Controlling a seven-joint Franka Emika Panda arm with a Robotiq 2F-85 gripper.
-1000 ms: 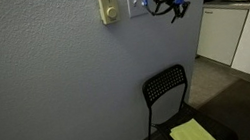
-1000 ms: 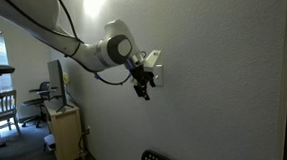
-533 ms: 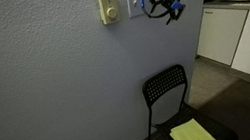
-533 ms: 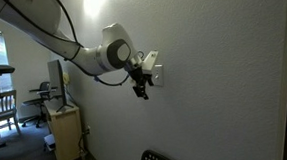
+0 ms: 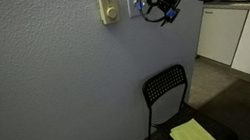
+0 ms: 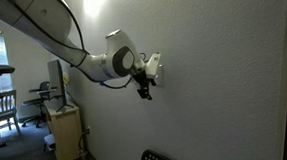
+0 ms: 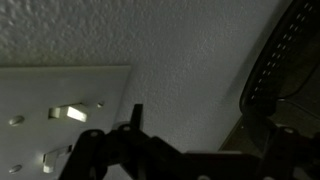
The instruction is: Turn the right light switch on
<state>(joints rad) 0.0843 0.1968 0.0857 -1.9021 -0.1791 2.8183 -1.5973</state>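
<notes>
The right light switch (image 5: 133, 1) is a white, nearly square plate on the grey wall. In the wrist view (image 7: 55, 115) it fills the left side, with small toggle nubs. My gripper (image 5: 159, 4) hangs right in front of the plate's right edge and covers part of it. It also shows against the plate in an exterior view (image 6: 144, 84). In the wrist view the gripper (image 7: 190, 135) is a dark silhouette along the bottom. One fingertip (image 7: 137, 112) points up just right of the plate. The jaws look apart and hold nothing.
A narrower cream-yellow plate with a round knob (image 5: 107, 8) is left of the white plate. A black chair (image 5: 164, 88) stands below against the wall, with a yellow-green cloth (image 5: 192, 135) on its seat. White cabinets (image 5: 222, 32) stand beyond the wall corner.
My gripper has moved a little closer to the wall and toward the white switch plate. Nothing else has moved.
</notes>
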